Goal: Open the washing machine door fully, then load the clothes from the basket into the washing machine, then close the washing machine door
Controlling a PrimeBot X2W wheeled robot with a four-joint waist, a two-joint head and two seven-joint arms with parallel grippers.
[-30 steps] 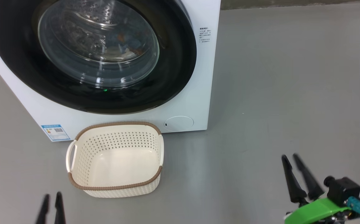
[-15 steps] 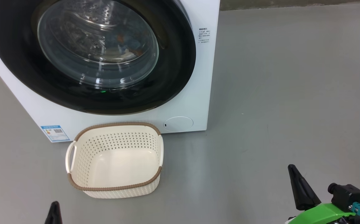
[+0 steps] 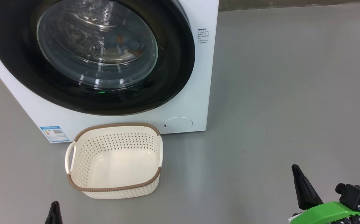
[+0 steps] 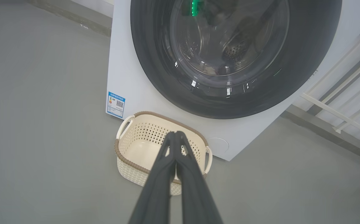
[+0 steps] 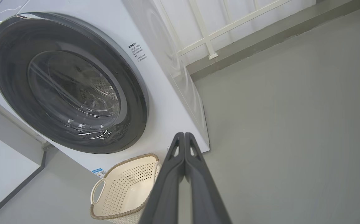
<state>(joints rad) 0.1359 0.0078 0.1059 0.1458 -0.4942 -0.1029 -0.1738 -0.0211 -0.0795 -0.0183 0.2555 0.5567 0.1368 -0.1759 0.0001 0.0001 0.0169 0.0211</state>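
The floor (image 3: pixel 276 93) is smooth and plain grey, and it reaches wide to the right. At its far edge it meets a darker strip (image 3: pixel 292 3). At the far left the washing machine (image 3: pixel 203 77), a big white box, stands with its base flat on the floor. On the near side of it the basket (image 3: pixel 120 191) sits upright on the floor, its far rim very close to the machine's lower front; whether they touch I cannot tell.

A smooth grey floor (image 3: pixel 292 77) runs to a darker kerb (image 5: pixel 260 42), and white railing (image 5: pixel 203 31) bars stand above the kerb.
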